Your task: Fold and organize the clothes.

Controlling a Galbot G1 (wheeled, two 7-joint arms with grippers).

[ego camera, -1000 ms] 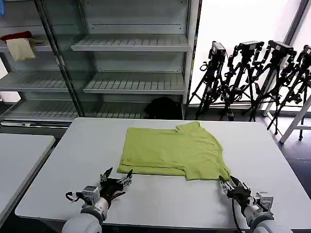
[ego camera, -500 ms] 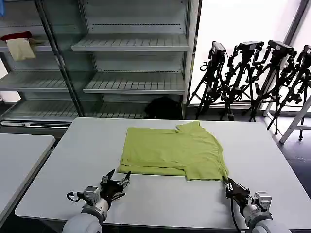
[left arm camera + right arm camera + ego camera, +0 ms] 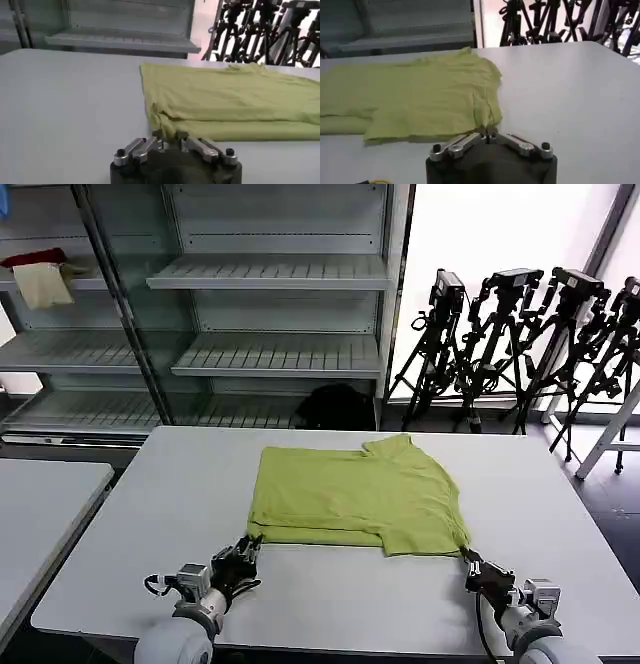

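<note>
Lying flat on bench (image 3: 150,504): T-shirt (image 3: 355,496), long axis left-right, near corners pinched by left tool (image 3: 243,556) and right tool (image 3: 470,565).

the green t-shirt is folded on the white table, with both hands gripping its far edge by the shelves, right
Not quite. Both hands grip the near edge of the green T-shirt, not the far one: the left hand at its near left corner, the right hand at its near right corner, as the head view shows.
</note>
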